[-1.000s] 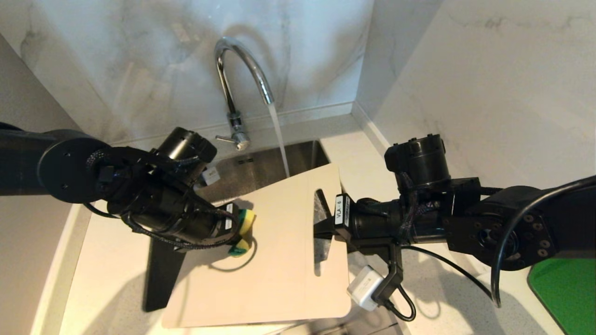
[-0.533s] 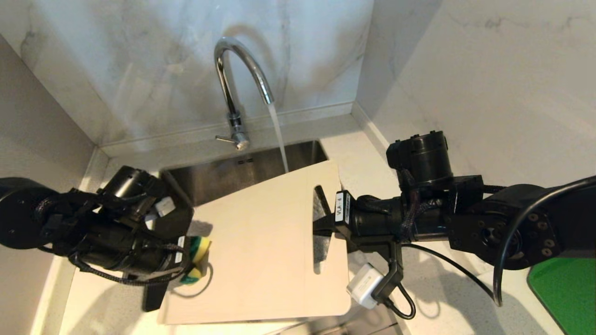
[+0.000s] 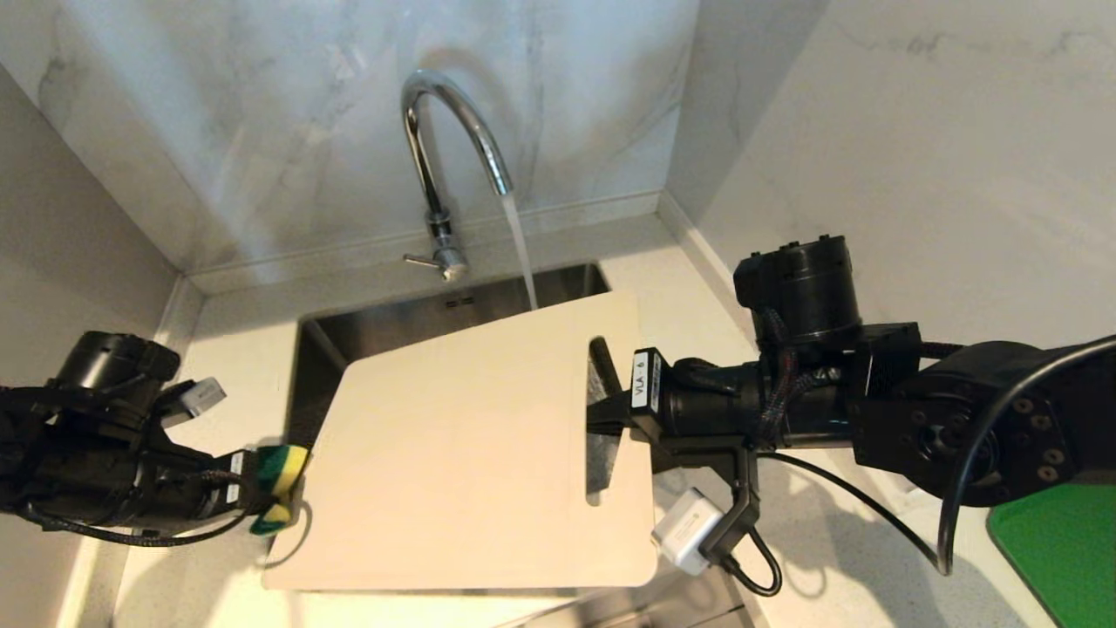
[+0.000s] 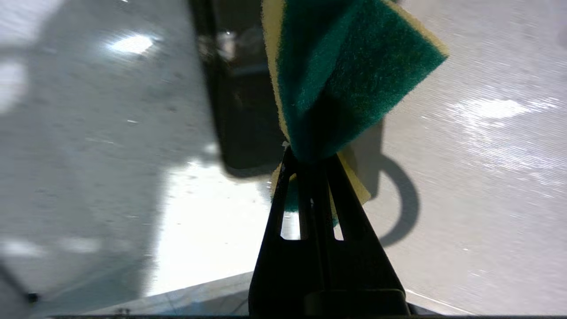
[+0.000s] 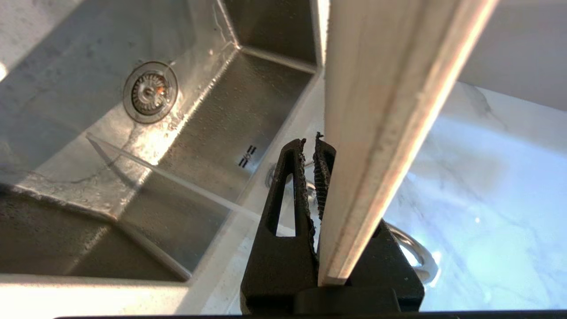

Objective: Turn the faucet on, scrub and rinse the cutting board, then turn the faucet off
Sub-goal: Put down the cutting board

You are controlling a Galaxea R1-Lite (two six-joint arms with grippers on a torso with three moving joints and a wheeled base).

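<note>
Cutting board point(image 3: 471, 453) held over the sink point(image 3: 436, 318) by the right gripper point(image 3: 602, 419), jaws clamped at its slot; faucet point(image 3: 445, 157) running. Left gripper point(image 3: 261, 493), pinching a sponge point(image 3: 279, 475), sits just off the board's edge, seemingly mid-scrub; next, rinsing under the stream.

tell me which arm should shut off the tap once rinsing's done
Left, probably. The right gripper is clamped on the cream plastic cutting board, holding it over the sink. The left gripper holds only a yellow-green sponge.

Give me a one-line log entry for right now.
faucet: running | right gripper: shut on cutting board, held over sink | left gripper: shut on sponge, at board's left edge
</note>
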